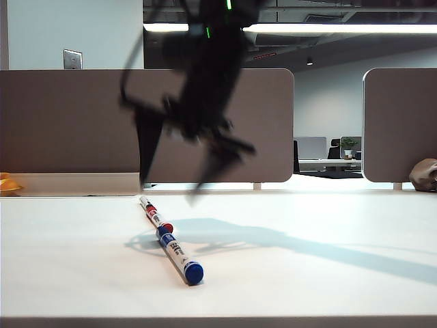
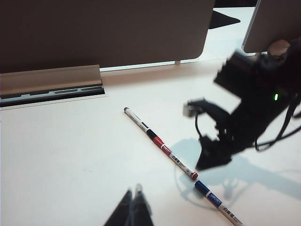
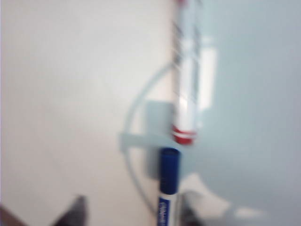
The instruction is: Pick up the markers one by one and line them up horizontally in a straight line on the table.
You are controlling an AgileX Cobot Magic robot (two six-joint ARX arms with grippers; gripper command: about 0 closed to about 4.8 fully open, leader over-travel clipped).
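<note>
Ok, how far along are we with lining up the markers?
Done, it seems: the black marker, red marker and blue marker lie end to end on the table, with a small gap before the blue. In hand: nothing. The right gripper hangs blurred above them, fingers apart. The left gripper is shut, empty and off to one side. Left: perhaps straightening, since the row runs diagonally in the exterior view.

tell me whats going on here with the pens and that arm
Three markers lie end to end in a line on the white table: black, red, then blue. The right gripper hangs above them, blurred, holding nothing; its jaws can't be read. The left gripper sits shut and empty off to the side.
</note>
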